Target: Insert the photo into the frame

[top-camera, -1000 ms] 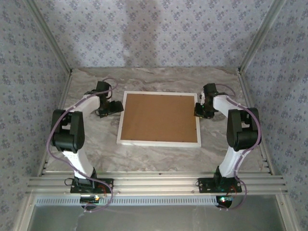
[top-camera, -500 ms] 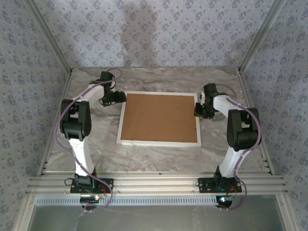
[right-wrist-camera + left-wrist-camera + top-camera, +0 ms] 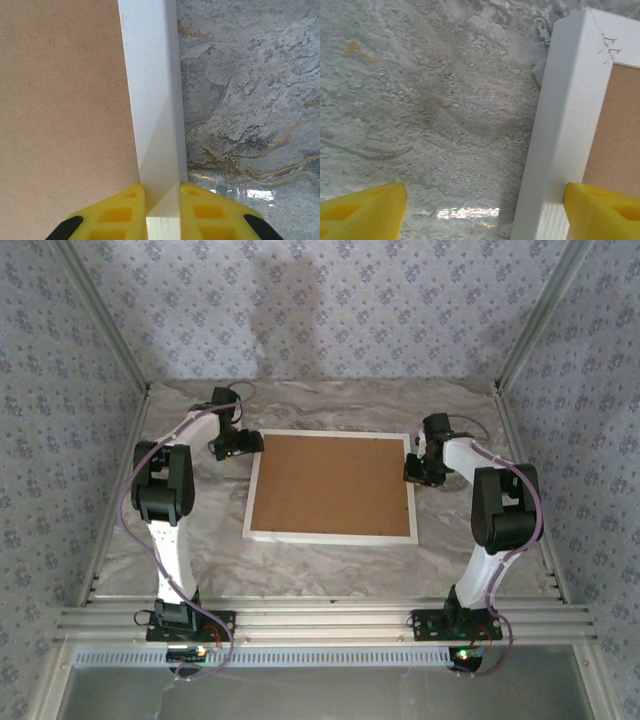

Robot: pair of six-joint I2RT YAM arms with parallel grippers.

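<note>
I'm securing the white rectangular frame point(image 3: 150, 100): right gripper point(image 3: 161, 200) clamped at three o'clock; left gripper point(image 3: 482, 210), spread, should close next at ten.

left tool point(image 3: 248, 443) | moved to frame point(image 3: 330, 537) far-left corner | apparently straddling its edge

Soft, even light; a faint shadow darkens the back wall point(image 3: 290, 300), and glare glints on the table point(image 3: 467, 212) (close-ups slightly soft).
</note>
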